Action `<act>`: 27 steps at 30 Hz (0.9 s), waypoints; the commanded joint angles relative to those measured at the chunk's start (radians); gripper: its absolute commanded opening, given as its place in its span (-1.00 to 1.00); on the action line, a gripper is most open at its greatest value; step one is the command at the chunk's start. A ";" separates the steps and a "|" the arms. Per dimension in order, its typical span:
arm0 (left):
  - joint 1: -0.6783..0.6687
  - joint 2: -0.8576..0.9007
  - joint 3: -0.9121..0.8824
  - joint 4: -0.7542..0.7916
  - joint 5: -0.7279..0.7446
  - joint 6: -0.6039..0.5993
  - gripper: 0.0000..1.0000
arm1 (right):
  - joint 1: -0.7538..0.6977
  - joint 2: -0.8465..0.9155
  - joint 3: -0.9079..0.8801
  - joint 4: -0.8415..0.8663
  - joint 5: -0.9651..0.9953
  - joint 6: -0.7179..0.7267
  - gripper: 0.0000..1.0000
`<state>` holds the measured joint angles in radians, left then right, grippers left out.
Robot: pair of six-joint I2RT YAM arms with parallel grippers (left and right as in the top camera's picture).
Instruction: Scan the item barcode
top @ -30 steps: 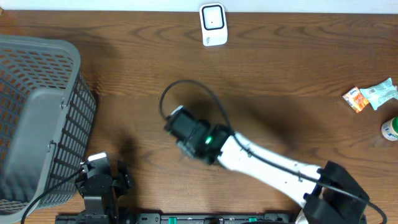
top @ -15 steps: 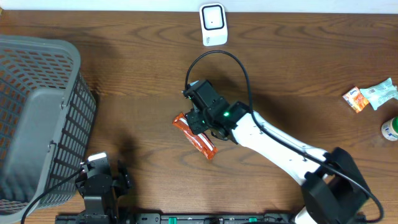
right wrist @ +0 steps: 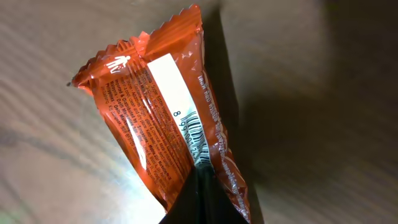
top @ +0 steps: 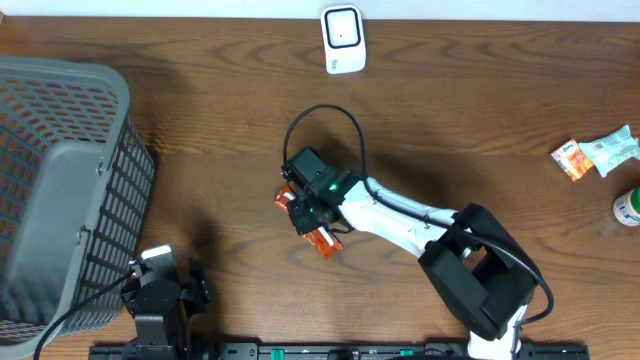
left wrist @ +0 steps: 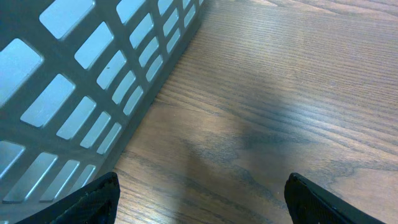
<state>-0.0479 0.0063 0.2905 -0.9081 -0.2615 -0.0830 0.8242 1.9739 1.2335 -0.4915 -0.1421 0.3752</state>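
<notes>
1. From overhead, the right hand (top: 308, 215) covers the middle of the orange packet (top: 325, 243); I see only its two ends.
2. On the right wrist view, the black fingers (right wrist: 200, 196) hide the packet's (right wrist: 155, 112) lower end and the tail of the barcode (right wrist: 195, 134). The small print is too fine for me to read.
3. The basket (top: 130, 200) is cut off by the left edge overhead.
4. The left wrist view gives me only part of the basket wall (left wrist: 99, 74).
5. The left hand (left wrist: 202, 205) shows only two fingertips (left wrist: 93, 200) at the bottom edge.
6. A round container (top: 628, 207) is clipped by the right edge, and the labels on the small packets (top: 597, 153) near it are too small to tell.
</notes>
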 commanded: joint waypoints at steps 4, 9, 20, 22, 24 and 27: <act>-0.003 -0.002 -0.010 -0.030 -0.009 -0.008 0.70 | 0.014 -0.092 0.036 -0.088 0.021 0.014 -0.97; -0.003 -0.002 -0.010 -0.031 -0.009 -0.008 0.70 | -0.007 -0.201 0.071 -0.074 0.025 0.014 -0.97; -0.003 -0.002 -0.010 -0.031 -0.010 -0.008 0.70 | 0.013 -0.053 0.065 -0.074 -0.025 0.045 -0.97; -0.003 -0.002 -0.010 -0.031 -0.010 -0.008 0.70 | 0.023 0.000 0.065 -0.084 -0.033 0.063 -0.98; -0.003 -0.002 -0.010 -0.031 -0.010 -0.008 0.70 | 0.035 0.043 0.065 -0.088 -0.056 0.066 -0.98; -0.003 -0.002 -0.010 -0.031 -0.009 -0.008 0.70 | 0.048 0.069 0.065 -0.090 -0.069 0.064 -0.97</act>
<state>-0.0479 0.0063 0.2905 -0.9081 -0.2615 -0.0830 0.8482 2.0159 1.3064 -0.5724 -0.1829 0.4194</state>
